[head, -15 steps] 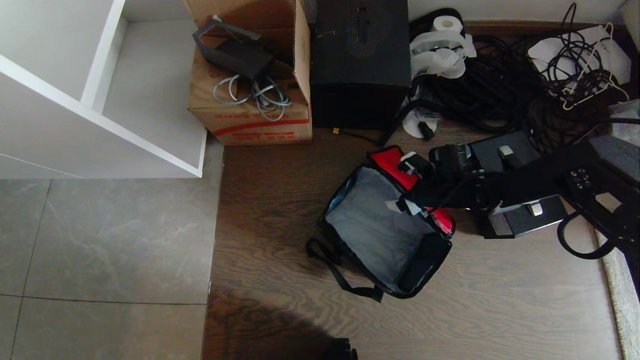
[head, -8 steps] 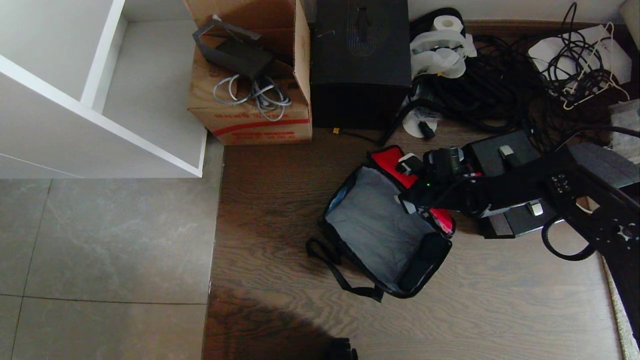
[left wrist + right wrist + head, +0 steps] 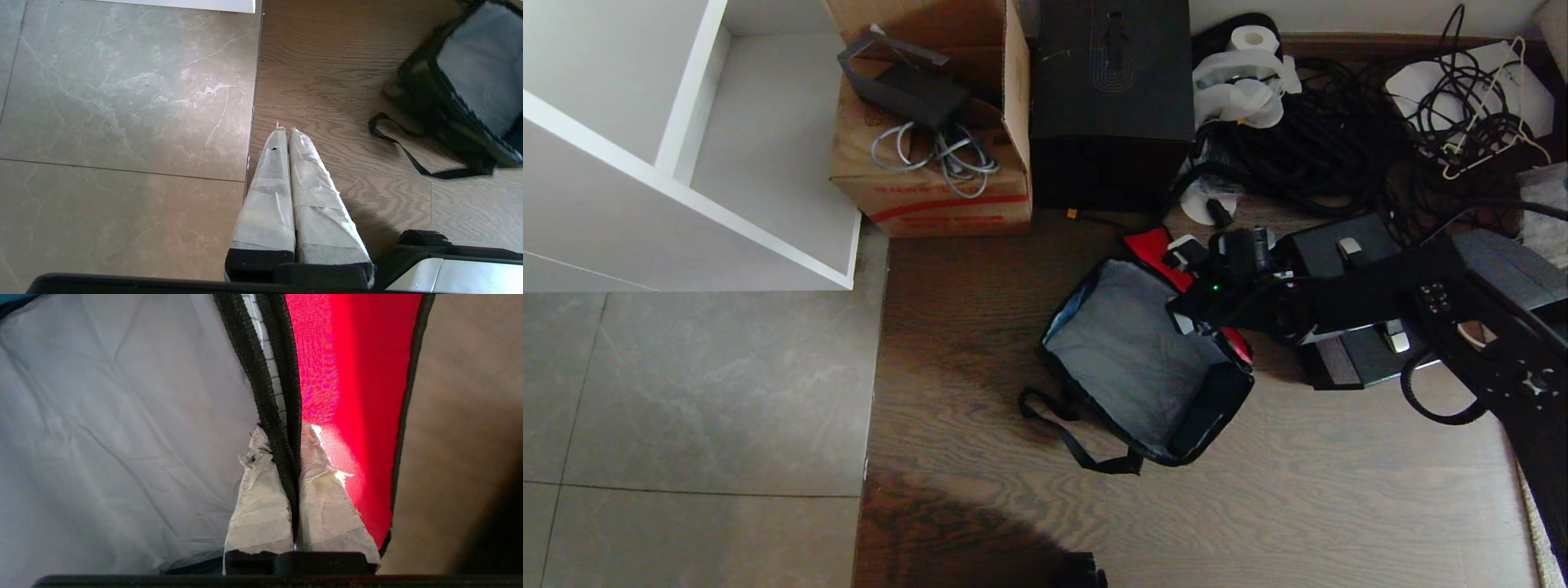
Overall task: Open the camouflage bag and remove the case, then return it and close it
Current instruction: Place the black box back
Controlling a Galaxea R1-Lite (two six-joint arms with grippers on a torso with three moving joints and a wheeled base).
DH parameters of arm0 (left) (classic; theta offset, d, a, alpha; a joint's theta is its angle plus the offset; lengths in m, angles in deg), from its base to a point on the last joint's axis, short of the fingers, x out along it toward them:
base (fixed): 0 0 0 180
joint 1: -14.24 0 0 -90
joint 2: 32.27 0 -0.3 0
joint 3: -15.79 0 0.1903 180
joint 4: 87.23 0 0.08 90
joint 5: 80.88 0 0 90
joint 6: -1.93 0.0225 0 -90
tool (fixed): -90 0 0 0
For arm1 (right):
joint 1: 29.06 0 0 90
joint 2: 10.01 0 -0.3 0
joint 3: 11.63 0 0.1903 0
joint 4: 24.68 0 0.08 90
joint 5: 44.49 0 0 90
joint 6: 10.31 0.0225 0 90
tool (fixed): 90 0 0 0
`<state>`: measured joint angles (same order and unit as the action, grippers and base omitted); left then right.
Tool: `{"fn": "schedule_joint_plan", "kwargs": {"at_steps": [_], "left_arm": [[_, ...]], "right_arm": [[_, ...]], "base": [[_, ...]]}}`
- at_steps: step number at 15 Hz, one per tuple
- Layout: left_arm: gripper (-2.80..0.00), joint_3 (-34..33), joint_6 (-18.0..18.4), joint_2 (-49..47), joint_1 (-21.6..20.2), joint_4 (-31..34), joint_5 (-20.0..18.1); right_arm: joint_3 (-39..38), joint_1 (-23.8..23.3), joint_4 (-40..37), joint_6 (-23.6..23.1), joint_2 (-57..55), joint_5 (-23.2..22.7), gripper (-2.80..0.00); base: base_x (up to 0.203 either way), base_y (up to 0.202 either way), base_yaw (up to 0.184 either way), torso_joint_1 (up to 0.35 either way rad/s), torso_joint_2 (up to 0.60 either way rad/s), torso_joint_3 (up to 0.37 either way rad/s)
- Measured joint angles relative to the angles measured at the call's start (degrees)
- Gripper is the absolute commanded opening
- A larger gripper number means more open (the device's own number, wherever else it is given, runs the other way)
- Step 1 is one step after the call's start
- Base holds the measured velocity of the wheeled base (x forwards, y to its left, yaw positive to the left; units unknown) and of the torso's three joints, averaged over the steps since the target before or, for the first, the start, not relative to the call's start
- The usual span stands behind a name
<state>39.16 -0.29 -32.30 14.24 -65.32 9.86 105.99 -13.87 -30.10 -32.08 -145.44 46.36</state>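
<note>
A white shelf (image 3: 686, 147) is seen far to the left of the camouflage bag (image 3: 1143, 359), over grey floor tiles (image 3: 686, 384). A brown carton (image 3: 931, 188) with grey cables on top is set behind the bag and to its left. A tall black box (image 3: 1111, 106) is stood just beside the carton, straight behind the bag. The left gripper (image 3: 286, 134) is held well to the left of the bag, over the floor, with its taped fingers pressed together and nothing between them. The bag is laid open on the wood floor, its grey inside shown and its black strap (image 3: 1078, 445) trailed in front. The right gripper (image 3: 282, 435) is clamped on the bag's black edge, where the red flap (image 3: 347, 396) joins. The case (image 3: 1347, 343) is laid on the floor just to the right of the bag, partly hidden under the right arm. A heap of black cables (image 3: 1339, 139) is piled behind the case.
</note>
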Motion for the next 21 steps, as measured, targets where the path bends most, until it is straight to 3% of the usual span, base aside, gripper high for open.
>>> {"fn": "schedule_joint_plan", "kwargs": {"at_steps": [6,14,21], "left_arm": [[-2.8,0.0,-0.03,0.0,0.0,0.0,0.0],[-2.8,0.0,0.0,0.0,0.0,-0.02,0.02],[-2.8,0.0,-0.03,0.0,0.0,-0.02,0.0]], "right_arm": [[8.81,-0.63,-0.52,-0.43,-2.16,0.43,-2.8],[12.87,-6.43,-0.67,-11.22,-4.46,-0.22,-2.8],[16.49,-9.72,-3.14,-13.46,-4.62,-3.33,-2.8]], "base": [[0.0,0.0,0.0,0.0,0.0,0.0],[0.0,0.0,0.0,0.0,0.0,0.0],[0.0,0.0,0.0,0.0,0.0,0.0]]}}
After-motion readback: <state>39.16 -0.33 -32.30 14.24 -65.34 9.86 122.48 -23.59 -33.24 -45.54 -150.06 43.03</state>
